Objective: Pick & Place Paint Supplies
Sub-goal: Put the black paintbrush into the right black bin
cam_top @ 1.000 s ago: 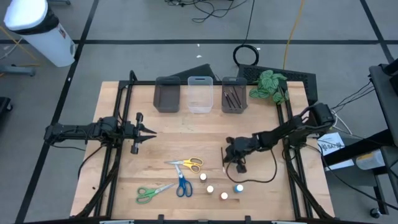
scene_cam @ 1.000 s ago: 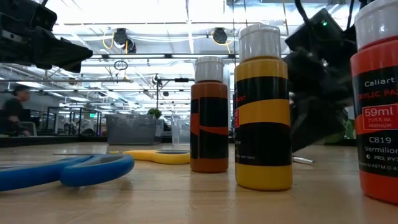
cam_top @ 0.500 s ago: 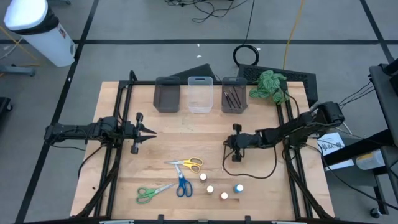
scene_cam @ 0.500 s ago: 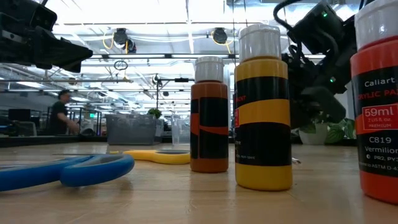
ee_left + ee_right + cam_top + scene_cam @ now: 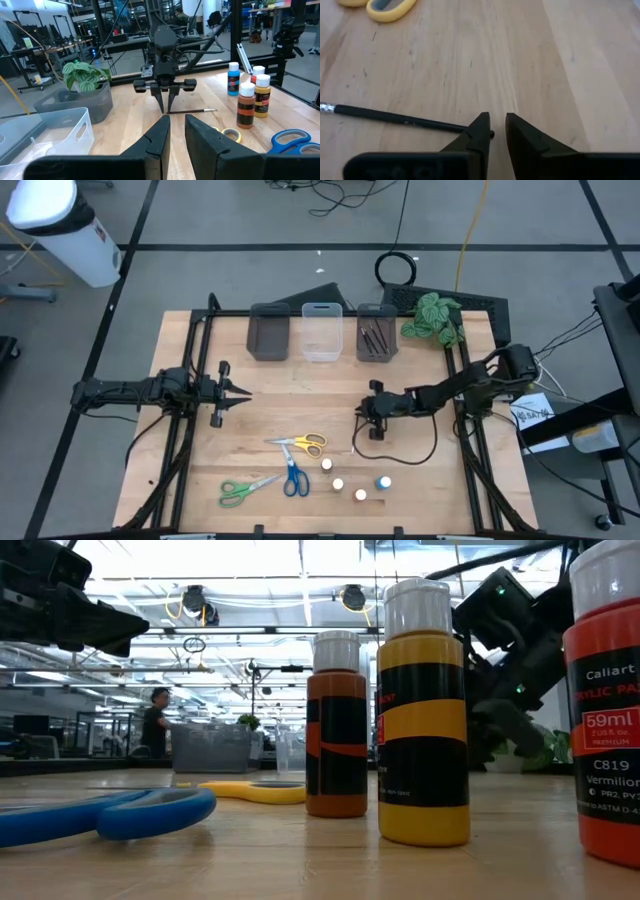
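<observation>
Pale wood counter [image 5: 270, 395] in an open workshop hall.
Right gripper [image 5: 493, 131] hovers with fingers nearly together at the end of a paintbrush [image 5: 395, 118] lying flat; left gripper [image 5: 240, 393] waits, fingers slightly apart; a person [image 5: 154, 722] stands far behind.

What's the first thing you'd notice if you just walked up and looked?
The paint bottles loom in the low view, standing near the table's front edge. Mid-table, the right gripper hangs over a thin brush lying on the wood, fingers slightly apart. Colourful scissors lie nearby.
</observation>
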Controlling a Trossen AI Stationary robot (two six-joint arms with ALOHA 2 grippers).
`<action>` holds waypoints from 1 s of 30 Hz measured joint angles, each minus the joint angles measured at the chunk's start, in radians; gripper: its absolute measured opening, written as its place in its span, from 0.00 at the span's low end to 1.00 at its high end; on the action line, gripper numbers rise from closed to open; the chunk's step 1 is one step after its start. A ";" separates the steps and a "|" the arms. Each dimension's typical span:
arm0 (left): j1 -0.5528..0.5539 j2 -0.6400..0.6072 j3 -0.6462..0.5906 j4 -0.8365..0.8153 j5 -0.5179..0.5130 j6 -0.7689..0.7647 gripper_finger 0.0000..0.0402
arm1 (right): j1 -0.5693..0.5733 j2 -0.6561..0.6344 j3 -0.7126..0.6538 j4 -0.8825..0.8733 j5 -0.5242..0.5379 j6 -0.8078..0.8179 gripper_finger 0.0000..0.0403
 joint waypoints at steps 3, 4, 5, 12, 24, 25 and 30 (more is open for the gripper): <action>0.000 0.000 0.000 0.000 0.000 0.000 0.18 | -0.006 -0.037 0.000 -0.095 -0.001 0.048 0.08; 0.000 0.000 0.000 0.000 0.000 0.000 0.18 | -0.007 -0.054 0.000 -0.132 -0.001 0.065 0.07; 0.000 0.000 0.000 0.000 0.000 0.000 0.18 | -0.010 -0.073 0.000 -0.167 -0.001 0.085 0.06; 0.000 0.000 0.000 0.000 0.000 0.000 0.18 | -0.013 -0.212 -0.002 -0.424 0.000 0.271 0.01; 0.000 0.000 0.000 0.000 0.000 0.000 0.18 | -0.013 -0.372 -0.015 -0.546 0.281 0.443 0.00; 0.000 0.000 0.000 0.000 0.000 0.000 0.18 | -0.013 -0.380 -0.015 -0.548 0.275 0.430 0.00; 0.000 0.000 0.000 0.000 0.000 0.000 0.18 | -0.011 -0.447 -0.016 -0.617 0.112 0.413 0.01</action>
